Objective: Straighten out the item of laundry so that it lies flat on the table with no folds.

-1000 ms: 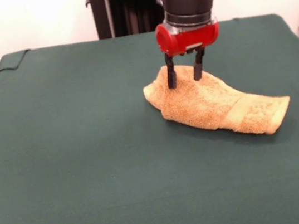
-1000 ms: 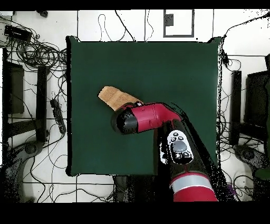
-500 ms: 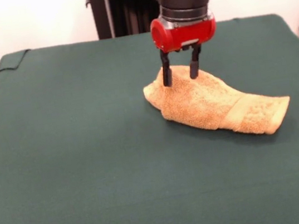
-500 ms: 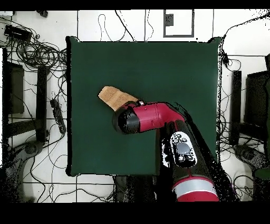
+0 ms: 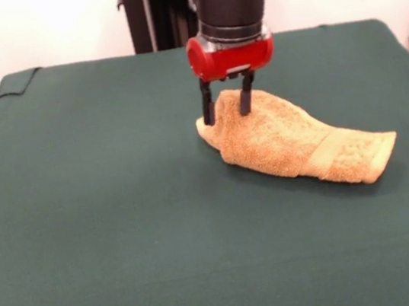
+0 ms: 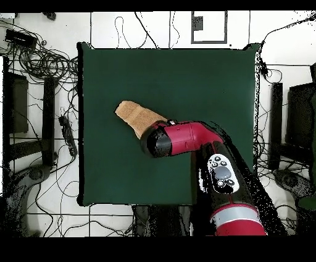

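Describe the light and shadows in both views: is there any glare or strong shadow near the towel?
Front view: even, soft light, no glare; the towel casts only a faint shadow on the table along its near edge. Overhead view: flat light; the arm hides the gripper and part of the towel.

Gripper (image 5: 225,108) shifts along towel (image 5: 295,143) toward its bunched end, away from banded end (fingers stay spread); arm (image 6: 185,137) follows overhead.

Tangled black cables (image 6: 43,62) lie on the white tiled floor (image 6: 154,28) at nine to eleven o'clock; a grey-framed panel (image 6: 208,27) at twelve.
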`<control>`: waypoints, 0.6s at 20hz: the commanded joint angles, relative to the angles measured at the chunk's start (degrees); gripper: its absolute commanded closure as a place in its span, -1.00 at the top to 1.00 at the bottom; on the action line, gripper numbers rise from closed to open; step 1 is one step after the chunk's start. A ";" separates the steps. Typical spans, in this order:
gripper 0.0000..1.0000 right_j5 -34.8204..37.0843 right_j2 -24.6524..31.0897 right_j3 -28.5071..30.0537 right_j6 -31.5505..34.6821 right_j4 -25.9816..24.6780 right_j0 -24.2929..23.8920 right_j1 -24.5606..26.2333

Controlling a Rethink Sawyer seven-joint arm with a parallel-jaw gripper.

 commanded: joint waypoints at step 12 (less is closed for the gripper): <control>1.00 -2.61 2.20 4.26 2.88 -4.33 -2.95 5.33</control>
